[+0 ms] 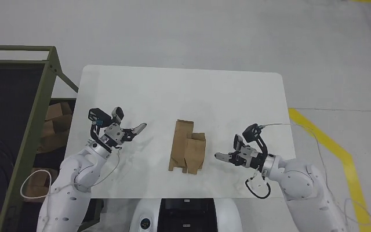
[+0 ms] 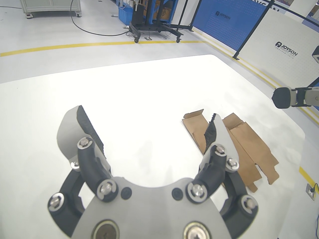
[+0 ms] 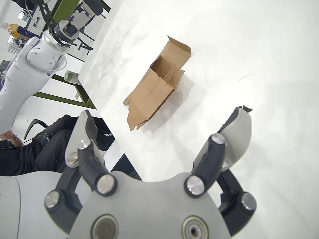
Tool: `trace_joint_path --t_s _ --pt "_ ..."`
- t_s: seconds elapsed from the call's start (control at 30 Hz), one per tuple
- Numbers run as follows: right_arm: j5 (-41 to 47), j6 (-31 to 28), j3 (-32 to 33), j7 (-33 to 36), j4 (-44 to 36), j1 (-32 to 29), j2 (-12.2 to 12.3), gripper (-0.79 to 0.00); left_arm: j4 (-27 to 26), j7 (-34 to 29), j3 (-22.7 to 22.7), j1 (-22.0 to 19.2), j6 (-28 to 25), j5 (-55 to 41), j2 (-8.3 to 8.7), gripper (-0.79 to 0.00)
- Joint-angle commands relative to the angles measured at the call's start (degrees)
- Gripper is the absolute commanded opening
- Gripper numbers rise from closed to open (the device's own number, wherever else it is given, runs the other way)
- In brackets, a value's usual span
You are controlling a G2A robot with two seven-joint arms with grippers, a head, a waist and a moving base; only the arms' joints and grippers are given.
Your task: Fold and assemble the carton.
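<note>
- White tabletop (image 1: 232,93) with rounded corners stands on a pale grey floor, and a yellow floor line (image 1: 324,139) runs past one side of it.
- On the opposite side of the table, a green metal frame (image 1: 55,64) stands with loose cardboard pieces (image 1: 55,119) inside it.
- Blue partition panels (image 2: 224,18) line the room beyond the table in the left wrist view.
- The brown cardboard carton (image 1: 187,146) lies on the table near the edge closest to the robot, between the two grippers.
- It is on its side and only partly popped open. The right wrist view shows the carton (image 3: 152,93) with one end gaping and its flaps sticking out unfolded.
- In the left wrist view the carton (image 2: 249,145) looks nearly flat against the tabletop.
- The left gripper (image 1: 129,119) is over the table to one side of the carton, clearly apart from it. Its own wrist view shows the left gripper (image 2: 147,114) with fingers spread wide and nothing between them.
- The right gripper (image 1: 228,148) is on the carton's other side, near its edge but not touching. Its own wrist view shows the right gripper (image 3: 164,113) with fingers spread apart and nothing held.
</note>
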Motion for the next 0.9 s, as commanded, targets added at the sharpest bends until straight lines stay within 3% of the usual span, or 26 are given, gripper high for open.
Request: trace_joint_path --t_s 0.0,0.3,0.63,0.87 --pt "1.1 0.6 -1.2 0.5 0.7 0.6 0.0 0.0 0.5 -0.4 -0.1 -0.4 -0.8 -0.5 0.08 0.0" --pt "6.9 3.8 -5.0 5.7 4.5 4.0 0.1 0.0 2.5 -2.8 -0.9 -0.9 -5.4 -4.7 0.48 0.0" --pt "9.8 5.7 -9.2 6.5 10.7 8.7 -0.2 0.0 4.7 -10.7 -1.5 -2.0 -12.5 -12.4 1.34 0.0" --pt "11.2 6.5 -12.9 6.4 14.6 12.0 -0.6 0.0 6.2 -14.6 -1.6 -3.2 -14.2 -16.1 1.87 0.0"
